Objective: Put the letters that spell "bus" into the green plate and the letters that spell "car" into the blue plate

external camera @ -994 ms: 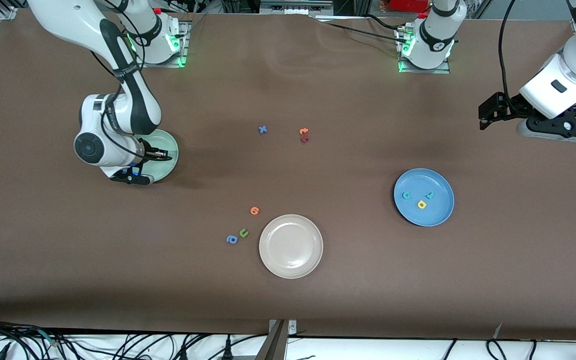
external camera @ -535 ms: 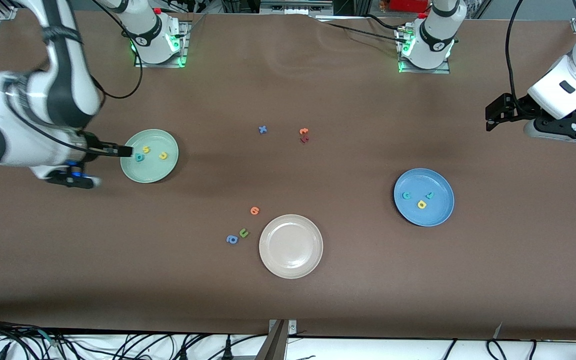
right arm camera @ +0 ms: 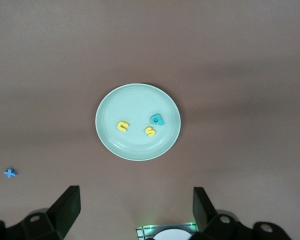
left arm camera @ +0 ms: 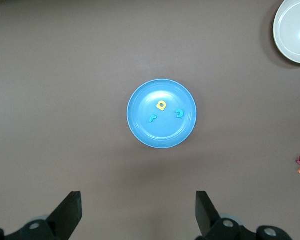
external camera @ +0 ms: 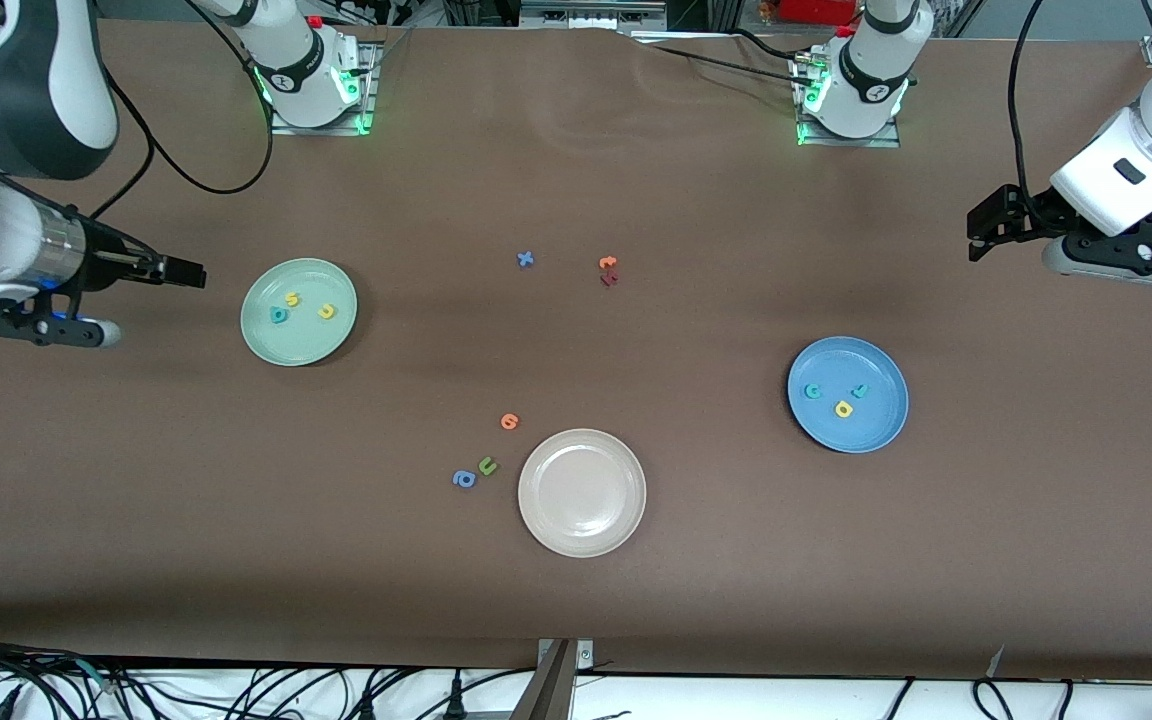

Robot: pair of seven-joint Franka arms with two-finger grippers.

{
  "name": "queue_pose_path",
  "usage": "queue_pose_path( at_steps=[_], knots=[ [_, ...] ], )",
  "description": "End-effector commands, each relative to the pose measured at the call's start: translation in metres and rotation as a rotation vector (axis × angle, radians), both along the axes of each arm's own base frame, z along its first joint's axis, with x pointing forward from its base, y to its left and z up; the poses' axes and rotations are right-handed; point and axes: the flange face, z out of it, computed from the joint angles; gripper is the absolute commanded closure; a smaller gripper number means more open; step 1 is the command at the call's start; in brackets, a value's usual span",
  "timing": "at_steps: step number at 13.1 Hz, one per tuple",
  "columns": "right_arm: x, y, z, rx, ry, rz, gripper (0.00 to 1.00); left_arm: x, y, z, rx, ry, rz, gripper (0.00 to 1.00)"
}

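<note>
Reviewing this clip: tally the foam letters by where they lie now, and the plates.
Letters in the green plate: 3
Letters in the blue plate: 3
Letters in the cream plate: 0
Loose letters on the table: 6
Letters total: 12
Plates: 3
Total things: 15

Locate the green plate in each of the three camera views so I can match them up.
Front view: the green plate lies toward the right arm's end of the table, with the teal b, yellow s and yellow u on it.
Left wrist view: not in it; only the blue and cream plates show.
Right wrist view: the plate fills the picture's middle.
Shared landmark: the blue x, also in the right wrist view.
</note>
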Motion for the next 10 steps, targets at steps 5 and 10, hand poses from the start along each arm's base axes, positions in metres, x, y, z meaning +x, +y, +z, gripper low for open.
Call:
queue_pose_path(
  at_steps=[5, 10],
  knots=[
    [-0.0032, -0.0085, 0.0037, -0.008, 0.005, -0.001, 0.01, 0.0000, -0.0025, 0.0072, -0.022, -0.011, -0.014, 0.00],
    [-0.0024, -0.0047, 0.0011, -0.007, 0.007, 0.004, 0.01, -0.0001, -0.0032, 0.0072, -0.021, -0.011, -0.014, 0.00]
  ],
)
